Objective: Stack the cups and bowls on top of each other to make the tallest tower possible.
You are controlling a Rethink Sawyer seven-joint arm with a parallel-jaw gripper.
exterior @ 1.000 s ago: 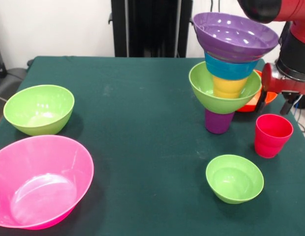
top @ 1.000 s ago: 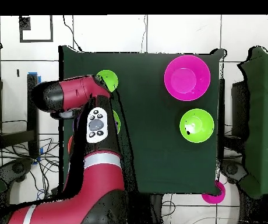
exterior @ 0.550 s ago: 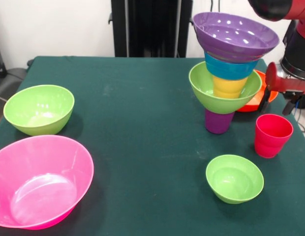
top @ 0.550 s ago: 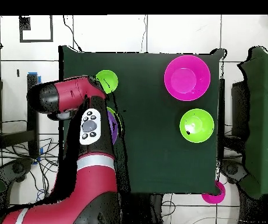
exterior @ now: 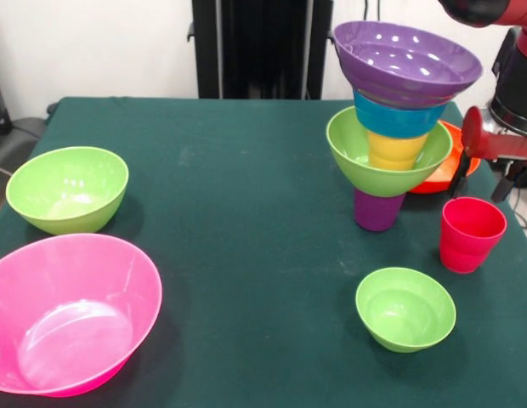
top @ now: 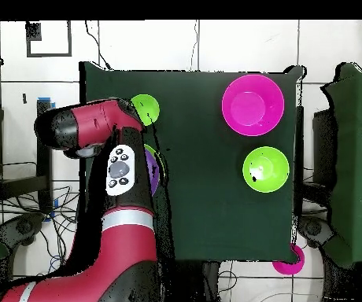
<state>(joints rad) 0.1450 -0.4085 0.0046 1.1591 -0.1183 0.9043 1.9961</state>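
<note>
Your tower [exterior: 391, 127] stands at the table's [exterior: 246, 212] right side: purple cup at the bottom, then green bowl, yellow cup, blue cup, and a wide purple bowl on top. The red cup [exterior: 472, 234] sits just beside it. The gripper [exterior: 483, 180] hangs right above that red cup, fingers spread apart, holding nothing.

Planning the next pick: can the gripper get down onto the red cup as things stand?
Probably yes. The gripper hangs just above and behind the red cup, which stands upright and alone, apart from the tower and the small green bowl. Nothing covers its open mouth. The orange-red bowl behind is close.
</note>
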